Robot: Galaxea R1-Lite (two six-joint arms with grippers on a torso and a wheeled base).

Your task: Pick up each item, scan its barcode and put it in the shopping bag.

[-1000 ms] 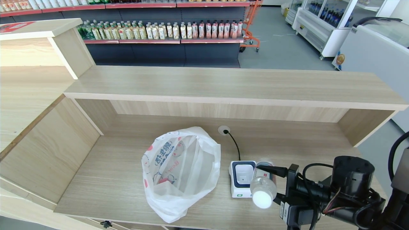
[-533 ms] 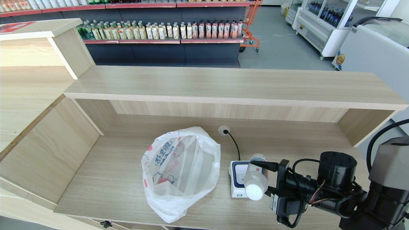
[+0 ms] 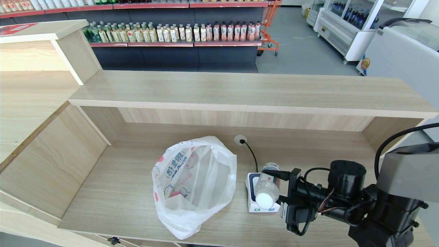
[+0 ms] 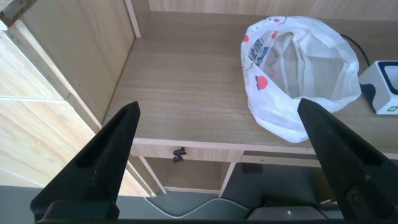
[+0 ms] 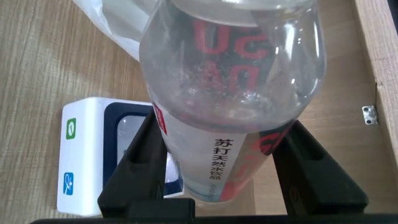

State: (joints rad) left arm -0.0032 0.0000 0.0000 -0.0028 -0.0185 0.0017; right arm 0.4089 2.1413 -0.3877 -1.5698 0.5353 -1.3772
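On the wooden surface of the checkout recess, we see the white shopping bag standing open left of centre, its mouth turned up toward us and something red lying low inside. Just beside it, on the robot's right, sits the white scanner, with a black cable running from it back to a round port in the surface. Over the scanner is the clear bottle. It lies nearly level, white cap toward the near edge and a red-and-white label around its body, and it is outside the bag. We cannot tell whether it touches the scanner. The right fingers are clamped on the bottle's body, one on each side, and in the right wrist view the scanner's dark window sits directly under it. The left fingers are spread wide and hold nothing; they hang off the near edge of the surface, well apart from the bag.
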